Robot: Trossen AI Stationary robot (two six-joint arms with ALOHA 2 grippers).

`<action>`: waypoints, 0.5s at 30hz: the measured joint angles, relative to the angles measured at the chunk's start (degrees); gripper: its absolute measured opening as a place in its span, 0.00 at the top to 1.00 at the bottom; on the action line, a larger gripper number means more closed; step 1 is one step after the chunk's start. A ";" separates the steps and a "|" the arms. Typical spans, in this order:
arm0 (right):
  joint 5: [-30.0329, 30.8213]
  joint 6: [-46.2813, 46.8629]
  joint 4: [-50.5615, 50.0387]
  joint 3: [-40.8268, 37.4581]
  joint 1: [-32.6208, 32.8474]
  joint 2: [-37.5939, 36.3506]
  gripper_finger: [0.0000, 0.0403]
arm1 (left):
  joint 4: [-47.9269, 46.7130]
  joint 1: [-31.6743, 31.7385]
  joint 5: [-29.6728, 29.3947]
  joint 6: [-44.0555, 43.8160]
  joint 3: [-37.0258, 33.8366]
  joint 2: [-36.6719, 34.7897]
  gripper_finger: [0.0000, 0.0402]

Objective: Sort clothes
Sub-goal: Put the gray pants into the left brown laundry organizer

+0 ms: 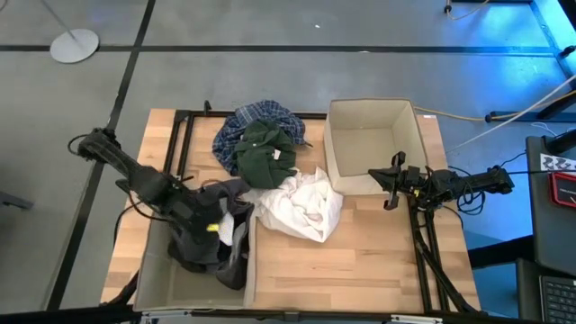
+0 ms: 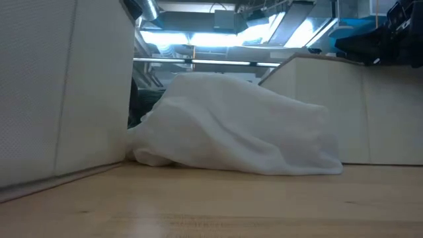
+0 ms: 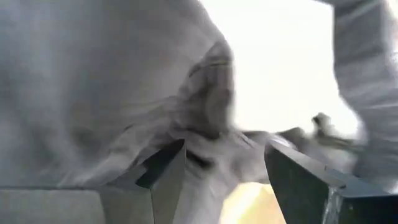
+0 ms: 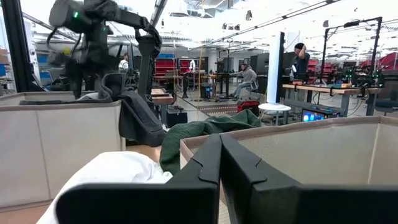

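- Hovering over the bin (image 1: 153, 286) at the table's near-left corner, the left gripper (image 1: 216, 227) has its jaws spread, and the dark grey-black piece (image 1: 202, 247) hangs right at them, draped over the bin's wall and partly inside.
- From the left wrist view, grey cloth fills the gap between the fingers (image 3: 163, 169), yet the fingers stand apart — a release rather than a pinch, by my reading.
- One garment nearly sorted, then; it is half in, half over the rim.
- Three pieces remain on the table between the bins: the white piece (image 1: 301, 205) lies crumpled in the middle, touching the grey one's edge.
- Behind it, the dark green piece (image 1: 265, 151) sits on top of the blue-and-white plaid shirt (image 1: 236, 133), both at the far side of the table.
- Over on the right, the second bin (image 1: 346, 148) looks empty — nothing sorted into it yet.
- Waiting beside that bin's near wall, the right gripper (image 1: 393, 187) has its jaws pressed together on nothing.
- Early days: most of the sorting is left to do.
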 joint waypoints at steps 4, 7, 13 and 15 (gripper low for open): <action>0.00 0.00 -0.05 -0.01 0.01 0.00 0.97 | -2.62 0.15 -5.07 -0.77 2.80 -4.11 0.48; 0.00 0.01 -0.07 -0.01 0.00 0.00 0.97 | -2.45 0.12 -11.71 0.42 3.34 -7.21 0.48; 0.07 -0.02 -0.16 -0.02 0.02 0.00 0.97 | -2.05 0.15 -23.14 1.55 3.00 -9.54 0.48; 0.42 -0.02 -0.20 -0.02 0.02 0.00 0.97 | -1.49 0.21 -23.69 1.91 2.02 -8.86 0.48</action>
